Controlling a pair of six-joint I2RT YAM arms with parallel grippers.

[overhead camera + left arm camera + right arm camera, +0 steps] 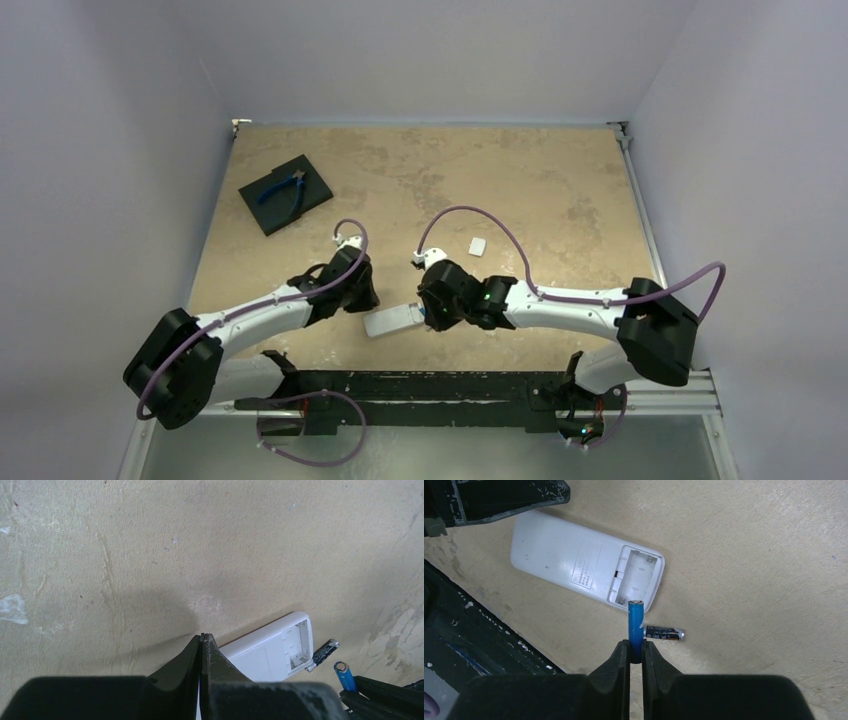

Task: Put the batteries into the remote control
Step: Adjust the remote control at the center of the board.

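Observation:
The white remote control (574,560) lies back up on the table with its battery bay (638,575) open and empty. It also shows in the top view (392,321) and the left wrist view (270,652). My right gripper (636,647) is shut on the blue battery (636,622) and holds it upright just over the bay's near edge. The dark battery (664,633) lies on the table beside that end of the remote. My left gripper (202,639) is shut and empty, its tips by the remote's other end (362,298).
A small white battery cover (477,245) lies behind the right gripper. A black square pad (285,195) carrying blue-handled pliers (283,186) sits at the back left. The black mounting rail (420,392) runs along the near edge.

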